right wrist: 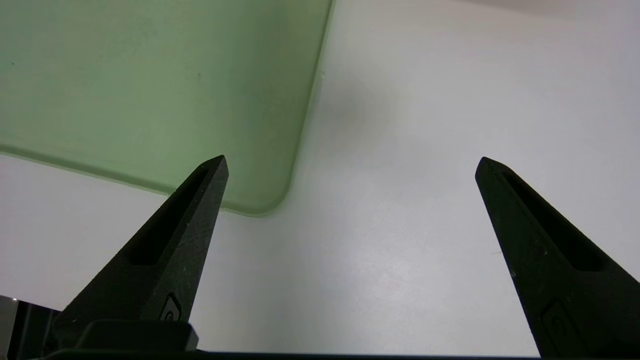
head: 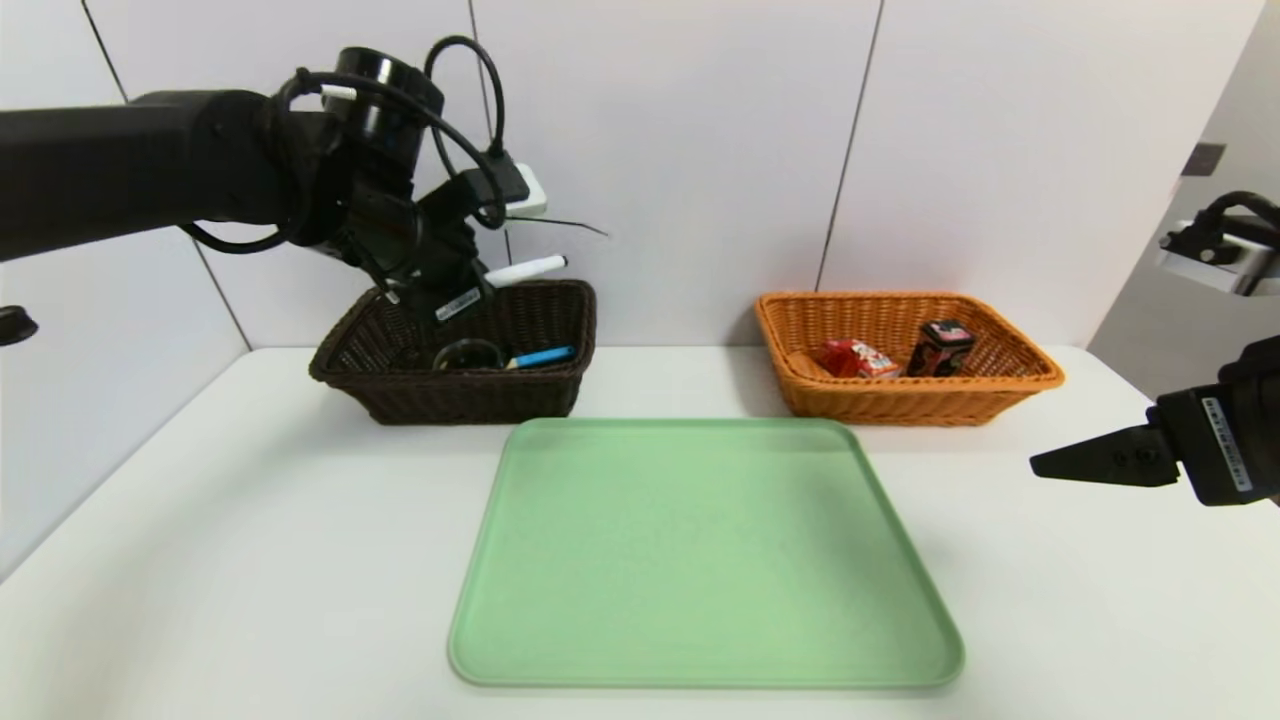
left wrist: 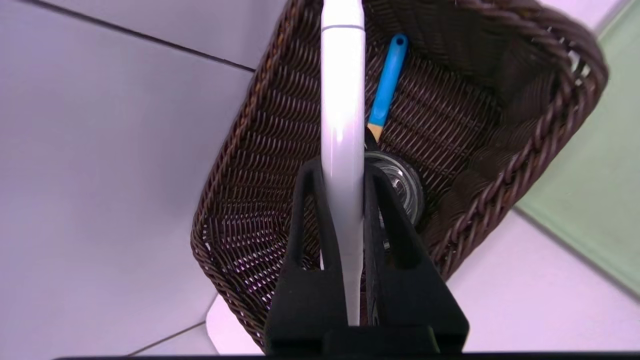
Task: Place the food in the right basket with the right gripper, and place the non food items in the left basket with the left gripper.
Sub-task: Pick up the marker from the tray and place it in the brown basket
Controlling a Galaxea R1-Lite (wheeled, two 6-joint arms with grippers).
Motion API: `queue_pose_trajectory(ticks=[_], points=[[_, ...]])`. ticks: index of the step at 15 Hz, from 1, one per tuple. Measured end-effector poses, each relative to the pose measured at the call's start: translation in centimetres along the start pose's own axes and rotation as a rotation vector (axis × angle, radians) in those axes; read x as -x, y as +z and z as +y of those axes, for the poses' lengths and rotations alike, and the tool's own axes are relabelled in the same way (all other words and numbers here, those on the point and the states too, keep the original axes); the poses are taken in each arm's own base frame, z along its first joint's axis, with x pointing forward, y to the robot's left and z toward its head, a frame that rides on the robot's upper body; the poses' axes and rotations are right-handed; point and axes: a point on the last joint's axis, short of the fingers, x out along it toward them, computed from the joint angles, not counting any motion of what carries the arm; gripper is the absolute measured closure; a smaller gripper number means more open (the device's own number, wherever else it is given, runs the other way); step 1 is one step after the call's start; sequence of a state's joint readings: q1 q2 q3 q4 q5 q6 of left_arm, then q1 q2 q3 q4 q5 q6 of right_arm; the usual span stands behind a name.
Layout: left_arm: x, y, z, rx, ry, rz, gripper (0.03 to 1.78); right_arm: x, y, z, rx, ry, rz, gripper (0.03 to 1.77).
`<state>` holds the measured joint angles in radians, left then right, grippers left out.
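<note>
- Left gripper [left wrist: 342,167] hangs over the dark basket, its fingers pinching a white marker between them; the marker juts out past the fingertips, above the basket's inside and near its back rim. Right gripper [right wrist: 352,159] hovers over the table to the right of the tray, its fingers spread wide with open air between them.
- White table [head: 250,550] runs under everything, with a broad open stretch left of the tray, another to its right, and a gap between the two baskets at the back.
- Green tray [head: 700,560] lies flat in the middle, low raised edge all round, its bare floor giving plenty of room; its back corners come close to the baskets.
- Orange basket [head: 900,405] stands behind the tray's right back corner, its rim flaring outward.
- Dark basket [head: 470,395] stands behind the tray's left back corner, with open floor inside beside the blue handle.
- Black box [head: 942,348] sits in the orange basket, toward its right side.
- Red packet [head: 855,358] lies in the same basket, left of the box.
- Round clear item [left wrist: 402,185] rests in the dark basket, partly hidden by the left gripper.
- Blue handle [left wrist: 388,82] lies just beside it.
- White marker [left wrist: 342,100] is up in the left gripper.
</note>
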<state>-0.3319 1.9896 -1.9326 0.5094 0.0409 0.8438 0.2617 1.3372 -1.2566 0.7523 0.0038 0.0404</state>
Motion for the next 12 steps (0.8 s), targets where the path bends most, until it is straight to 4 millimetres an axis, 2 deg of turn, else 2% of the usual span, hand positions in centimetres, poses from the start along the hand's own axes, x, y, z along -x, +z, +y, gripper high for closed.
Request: queue_pose_trajectory(ticks=[6,12], points=[[-4.1,-2.3,-0.3,-0.012,-0.039,0.092,1.64,-0.1,-0.2,-0.1,-0.005,-0.001,0.007,0.09],[-6.2,-3.1,-0.4,-0.003,-0.025,0.116,1.64,-0.1,-0.3,-0.1,-0.007,-0.002,0.009,0.09]])
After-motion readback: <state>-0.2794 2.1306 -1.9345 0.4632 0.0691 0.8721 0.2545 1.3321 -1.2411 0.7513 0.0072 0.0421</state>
